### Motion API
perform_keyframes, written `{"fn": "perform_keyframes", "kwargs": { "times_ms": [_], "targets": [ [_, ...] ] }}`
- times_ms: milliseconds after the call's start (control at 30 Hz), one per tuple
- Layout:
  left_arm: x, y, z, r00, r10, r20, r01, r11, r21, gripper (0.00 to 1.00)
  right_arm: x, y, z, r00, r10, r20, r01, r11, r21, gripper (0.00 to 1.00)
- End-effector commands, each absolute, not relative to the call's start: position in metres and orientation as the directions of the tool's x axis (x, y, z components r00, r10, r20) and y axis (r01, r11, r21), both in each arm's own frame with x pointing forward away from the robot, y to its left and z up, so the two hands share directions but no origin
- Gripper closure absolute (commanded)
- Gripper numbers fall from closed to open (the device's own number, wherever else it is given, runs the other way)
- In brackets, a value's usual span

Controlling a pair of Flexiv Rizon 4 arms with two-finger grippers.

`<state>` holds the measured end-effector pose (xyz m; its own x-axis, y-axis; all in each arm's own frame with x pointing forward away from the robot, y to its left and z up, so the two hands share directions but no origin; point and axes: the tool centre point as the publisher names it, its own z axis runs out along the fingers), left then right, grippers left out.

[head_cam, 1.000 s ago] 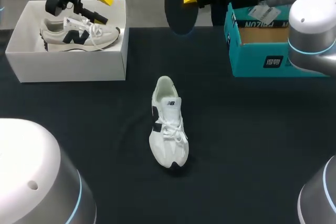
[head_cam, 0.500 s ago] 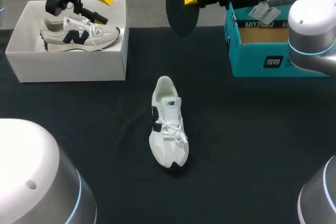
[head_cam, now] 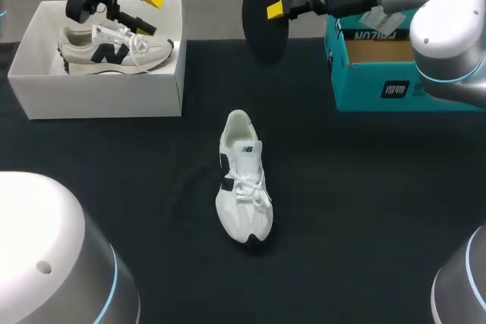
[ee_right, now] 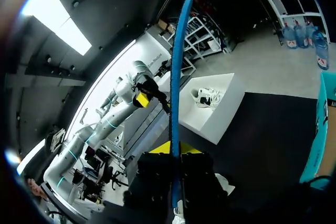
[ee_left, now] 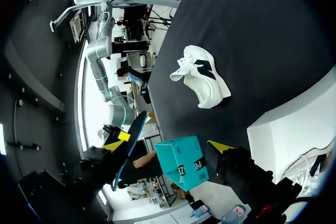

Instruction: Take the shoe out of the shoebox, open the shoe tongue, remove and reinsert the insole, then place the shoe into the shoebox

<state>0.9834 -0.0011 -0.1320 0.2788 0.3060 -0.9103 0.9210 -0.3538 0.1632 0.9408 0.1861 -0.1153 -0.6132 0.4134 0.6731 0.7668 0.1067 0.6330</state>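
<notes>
**Right jaws:** clenched on the insole (head_cam: 260, 20). It hangs on edge in the air above the far rim of the desk (head_cam: 364, 210), between the white box (head_cam: 99, 96) and the teal shoebox (head_cam: 380, 85). The right wrist view shows it gripped near the middle of its length, with an end standing free on either side of the fingers.

**Left jaws:** released and holding nothing. They are above the white box, over the second shoe (head_cam: 114, 52) lying inside.

**Shoe (head_cam: 243, 176):** alone on the middle of the desk, toe towards the robot, well apart from both arms. Nothing steadies it.

**Risks, as judged:**
1. The insole is thin and held near its middle. It may bend or swing on the way down, so its tip catches the collar or tongue instead of entering.
2. The shoe is unrestrained, so a push from the insole is likely to slide or tip it. The left arm should brace it first.
3. The laces lie across the tongue, and I cannot tell whether the mouth is open enough.
4. A shallow grip may let the insole twist or slip.
5. With two boxes on the desk, the shoe could go back into the wrong one.
</notes>
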Motion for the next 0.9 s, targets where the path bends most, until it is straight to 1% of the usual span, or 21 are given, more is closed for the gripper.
{"fn": "perform_keyframes", "kwargs": {
  "times_ms": [33,167,300,767,800,867,900],
  "targets": [
    [0.984,-0.001,-0.132,0.28,0.307,-0.909,0.92,-0.357,0.163,0.0,0.952,0.198,-0.14,-0.614,0.382,0.691,0.77,0.095,0.631,1.0],
    [0.984,-0.001,-0.132,0.28,0.307,-0.909,0.92,-0.357,0.163,0.0,0.952,0.205,-0.158,-0.603,0.39,0.696,0.782,0.119,0.611,1.0],
    [0.984,-0.001,-0.132,0.28,0.307,-0.909,0.92,-0.357,0.163,0.0,0.947,0.209,-0.172,-0.586,0.376,0.718,0.797,0.107,0.595,1.0],
    [0.984,-0.001,-0.132,0.28,0.307,-0.909,0.92,-0.357,0.163,0.0,0.947,0.209,-0.172,-0.586,0.376,0.718,0.797,0.107,0.595,1.0],
    [0.984,-0.001,-0.132,0.28,0.307,-0.909,0.92,-0.357,0.163,0.0,0.949,0.211,-0.178,-0.617,0.353,0.703,0.77,0.088,0.631,1.0],
    [0.984,-0.001,-0.132,0.28,0.307,-0.909,0.92,-0.357,0.163,0.0,0.952,0.215,-0.189,-0.628,0.386,0.676,0.755,0.089,0.65,1.0],
    [0.984,-0.001,-0.132,0.28,0.307,-0.909,0.92,-0.357,0.163,0.0,0.952,0.217,-0.193,-0.649,0.375,0.662,0.731,0.068,0.679,1.0]
  ]
}}
